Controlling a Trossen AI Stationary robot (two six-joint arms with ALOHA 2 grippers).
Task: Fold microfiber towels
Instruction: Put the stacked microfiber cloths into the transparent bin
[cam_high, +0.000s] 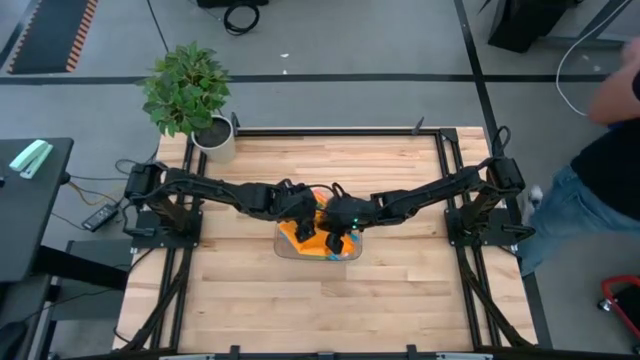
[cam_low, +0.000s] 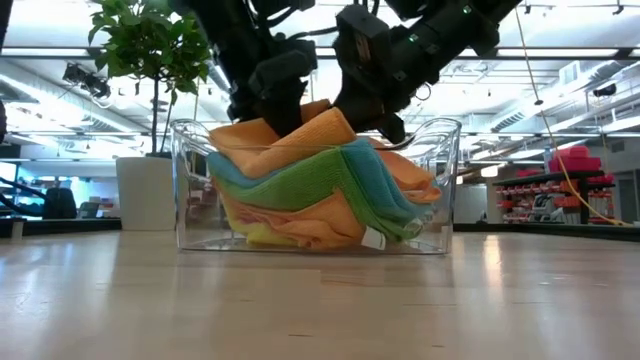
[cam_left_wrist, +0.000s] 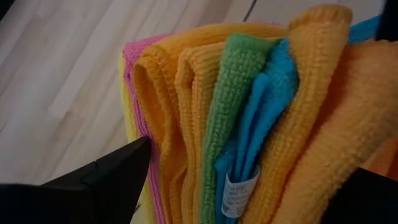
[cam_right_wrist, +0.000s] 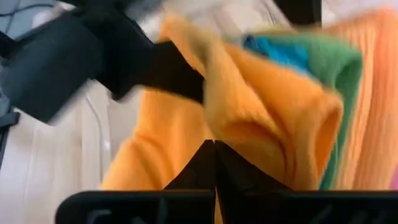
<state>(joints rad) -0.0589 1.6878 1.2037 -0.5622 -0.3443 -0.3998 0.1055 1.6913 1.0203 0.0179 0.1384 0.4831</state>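
Microfiber towels, soft square cloths in orange (cam_low: 300, 130), green (cam_low: 320, 180), blue (cam_low: 385, 170), yellow (cam_low: 262, 235) and pink (cam_left_wrist: 134, 68), lie bunched together in a clear plastic bin (cam_low: 445, 140) at the middle of our light wooden slatted surface (cam_high: 250, 300). In the low view the orange cloth rises above the bin's rim, with the green and blue ones draped below it and a second orange cloth (cam_low: 310, 225) under those.

Our left pincer (cam_high: 300, 215) reaches in from the left side and hangs over the bin with its dark fingers (cam_left_wrist: 106, 180) spread wide apart; in its wrist view the stacked towel edges sit between them, a white label (cam_left_wrist: 239, 190) showing on the blue cloth. We cannot tell whether either finger touches the pile.

Our right pincer (cam_right_wrist: 214, 155) comes in from the right, just beside the left one over the bin. Its fingers are pressed together, right against the orange cloth; whether any fabric is pinched between them we cannot tell.

A potted green plant (cam_high: 188, 90) in a white pot stands at the surface's far left corner. A person in a dark top and blue jeans (cam_high: 590, 190) stands beyond the right edge.
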